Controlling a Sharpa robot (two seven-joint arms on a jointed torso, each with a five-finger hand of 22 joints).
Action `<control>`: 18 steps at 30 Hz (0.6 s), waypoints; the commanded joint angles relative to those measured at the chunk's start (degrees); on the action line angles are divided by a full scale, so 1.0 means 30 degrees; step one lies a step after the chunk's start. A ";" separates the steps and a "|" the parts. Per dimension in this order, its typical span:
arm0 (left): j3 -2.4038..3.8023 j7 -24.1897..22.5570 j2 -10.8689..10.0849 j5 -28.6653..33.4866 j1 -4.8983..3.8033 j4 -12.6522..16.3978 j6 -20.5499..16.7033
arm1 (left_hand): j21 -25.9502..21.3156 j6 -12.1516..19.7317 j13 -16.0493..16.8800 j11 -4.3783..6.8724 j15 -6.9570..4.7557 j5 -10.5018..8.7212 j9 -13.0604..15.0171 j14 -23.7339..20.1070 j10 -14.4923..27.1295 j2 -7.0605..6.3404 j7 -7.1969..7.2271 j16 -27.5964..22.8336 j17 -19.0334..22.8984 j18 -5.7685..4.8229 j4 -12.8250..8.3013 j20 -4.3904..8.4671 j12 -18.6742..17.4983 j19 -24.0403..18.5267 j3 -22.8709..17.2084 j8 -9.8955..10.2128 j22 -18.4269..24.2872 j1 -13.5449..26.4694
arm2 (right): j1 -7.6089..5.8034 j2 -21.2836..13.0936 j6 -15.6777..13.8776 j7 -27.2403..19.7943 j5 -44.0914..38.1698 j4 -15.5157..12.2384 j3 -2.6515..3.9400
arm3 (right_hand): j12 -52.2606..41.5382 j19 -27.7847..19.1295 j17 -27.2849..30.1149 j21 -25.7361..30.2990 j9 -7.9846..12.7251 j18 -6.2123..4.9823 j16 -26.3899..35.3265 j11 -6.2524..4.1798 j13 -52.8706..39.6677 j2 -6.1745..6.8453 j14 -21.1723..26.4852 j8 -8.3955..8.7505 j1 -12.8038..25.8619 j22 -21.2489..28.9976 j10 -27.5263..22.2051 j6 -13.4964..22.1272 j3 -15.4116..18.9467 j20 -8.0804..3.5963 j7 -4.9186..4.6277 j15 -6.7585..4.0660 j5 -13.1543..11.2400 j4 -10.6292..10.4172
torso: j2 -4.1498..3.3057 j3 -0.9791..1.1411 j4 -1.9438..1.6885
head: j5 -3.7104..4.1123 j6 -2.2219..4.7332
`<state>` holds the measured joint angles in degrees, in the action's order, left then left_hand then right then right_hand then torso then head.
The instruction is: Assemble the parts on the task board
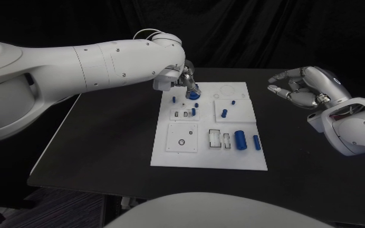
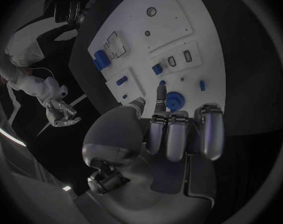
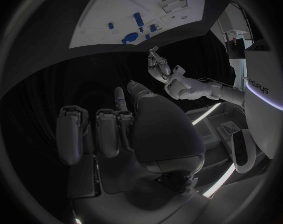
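We see the flat white rectangular task board (image 1: 211,157) lying in the middle of the matte black table (image 1: 99,149), and we place everything else against that board.

Our left silver many-fingered hand (image 1: 181,78) hangs over the board's far left corner. Its fingertips hold nothing; a small round blue part (image 1: 194,94) sits below the fingertips on the board surface. In the left wrist view the same hand (image 2: 172,134) shows its fingers curled side by side, with the blue round part (image 2: 174,101) lying on the board beyond them.

Our right silver many-fingered hand (image 1: 298,89) is off the board, well apart from its far right corner, above the bare table. Its fingers are curled loosely inward and hold nothing. The right wrist view shows this hand (image 3: 126,127) with its fingers bent in a row over dark tabletop, away from the board.

On the board, the large blue cylinder (image 1: 239,139) lies near the near right corner, with a slimmer blue pin (image 1: 257,142) just beside it toward the right edge. A short blue peg (image 1: 224,113) stands right of the board's centre. Another small blue peg (image 1: 193,112) stands left of centre, and a tiny blue stud (image 1: 173,100) sits near the left edge, close under the left hand. A white square plate with a dark ring (image 1: 182,136) occupies the near left part of the board.
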<state>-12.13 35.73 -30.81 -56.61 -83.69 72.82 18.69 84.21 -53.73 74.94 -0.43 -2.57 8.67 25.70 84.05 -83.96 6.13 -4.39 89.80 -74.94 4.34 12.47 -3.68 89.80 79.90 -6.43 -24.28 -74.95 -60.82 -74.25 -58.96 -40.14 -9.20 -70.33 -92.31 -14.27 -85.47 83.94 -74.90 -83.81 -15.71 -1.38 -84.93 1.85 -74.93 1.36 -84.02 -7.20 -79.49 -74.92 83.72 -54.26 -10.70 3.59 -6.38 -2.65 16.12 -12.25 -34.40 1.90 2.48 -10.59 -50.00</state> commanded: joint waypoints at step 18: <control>0.0015 0.0797 0.0356 0.2221 0.1195 -0.0870 0.0554 | -0.0190 0.0136 0.5019 0.0280 -0.0259 0.0233 0.2154 0.1985 -0.2014 -0.0084 0.0275 0.0066 -0.5021 -0.0291 -0.0489 0.0171 0.0066 0.0014 -0.0015 -0.0557 -0.0074 0.0303 | 0.0178 0.0221 -0.0163 0.0260 0.0054 0.0172 0.0011 | -0.0076 0.0880 -0.2314 0.0056 0.0098 -0.0175 0.0013 -0.0110 -0.2811 0.0026 -0.1414 0.0117 -0.0171 -0.3857 0.0228 -0.0168 -0.0117 0.0059 0.0018 0.0052 0.0383 -0.0113 | 0.0100 -0.0015 -0.0088 | 0.0204 0.0000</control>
<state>-12.14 38.05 -29.91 -51.62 -80.38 70.35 20.70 83.98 -53.22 74.93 -0.02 -2.98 9.32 32.07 84.06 -83.95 5.76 -3.89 89.80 -74.93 4.36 11.29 -3.49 89.80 80.09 -6.50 -25.74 -74.93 -60.44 -73.87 -58.30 -40.13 -9.17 -70.16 -91.80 -14.28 -85.47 83.94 -74.91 -83.81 -15.50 -1.38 -84.97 1.80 -74.92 1.36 -84.02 -7.20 -79.48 -74.92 83.77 -54.25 -10.86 3.59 -6.38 -2.65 17.01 -12.41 -34.14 1.91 2.32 -10.15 -50.00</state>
